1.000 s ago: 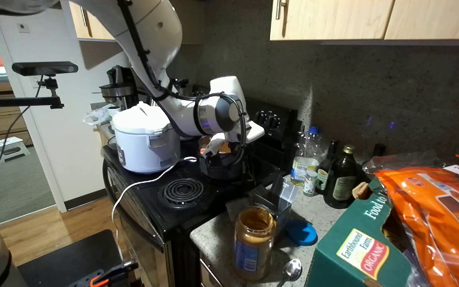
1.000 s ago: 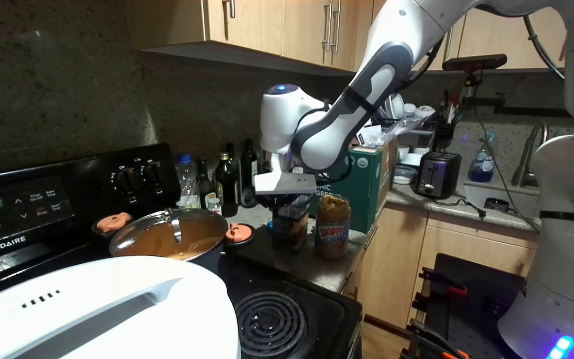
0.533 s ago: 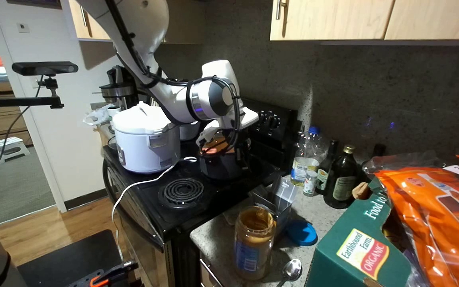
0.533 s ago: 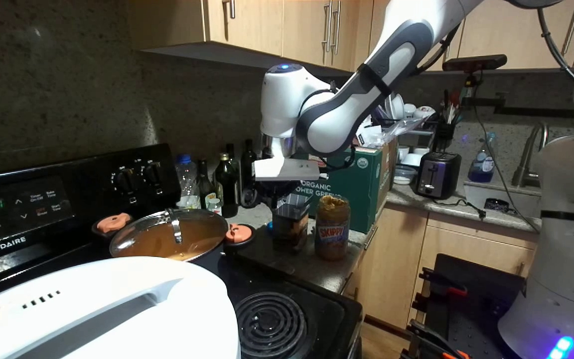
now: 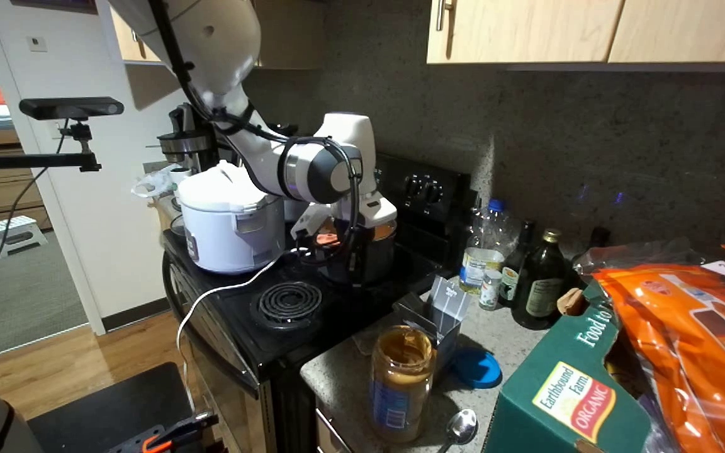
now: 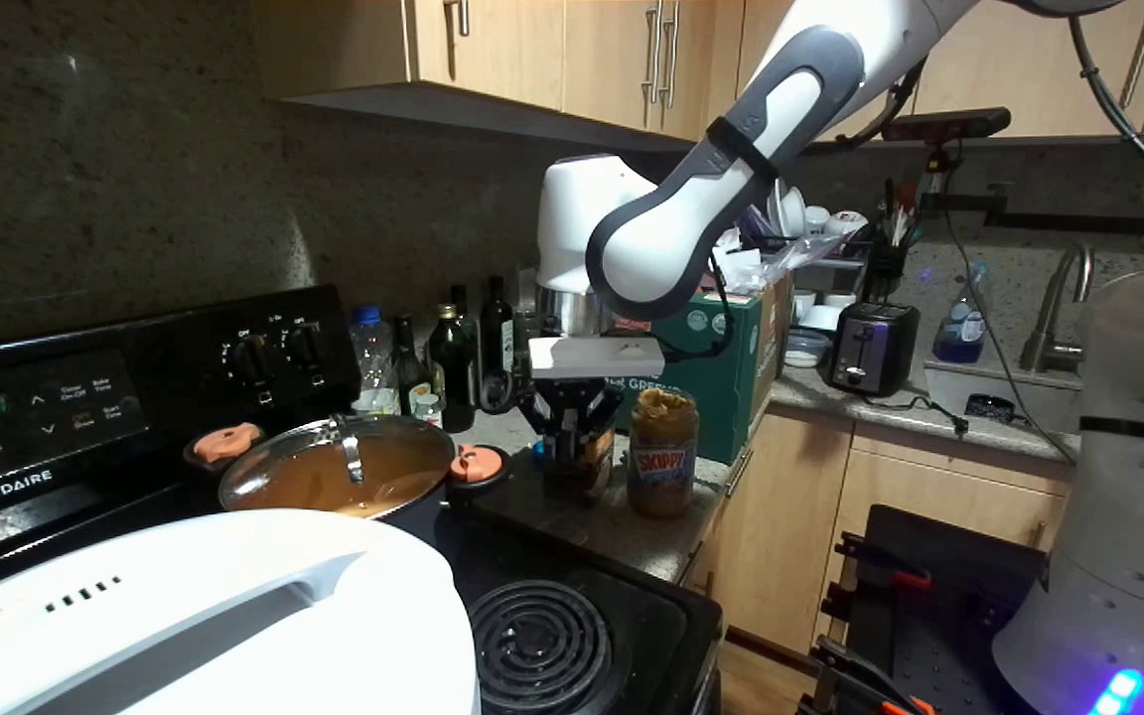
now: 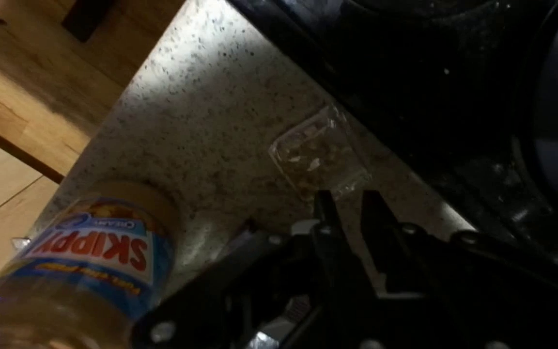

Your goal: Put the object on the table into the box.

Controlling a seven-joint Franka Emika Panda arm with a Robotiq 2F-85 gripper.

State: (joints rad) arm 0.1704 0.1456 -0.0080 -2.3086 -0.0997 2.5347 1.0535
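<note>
You cannot tell whether the blurred clear plastic piece [image 7: 317, 154], near the edge of the counter [image 7: 201, 116] by the stove [image 7: 419, 82], holds anything. Your tool [image 7: 348, 198] hides part of the dark container [image 6: 599, 462] in an exterior view. Near the front edge, the wrist view cuts off the Skippy jar [image 7: 97, 257].

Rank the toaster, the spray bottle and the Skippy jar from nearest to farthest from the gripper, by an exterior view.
From the gripper, in an exterior view:
1. Skippy jar: just to the picture's right.
2. Toaster: farther right and farther back.
3. Spray bottle: beyond that, rightmost.
</note>
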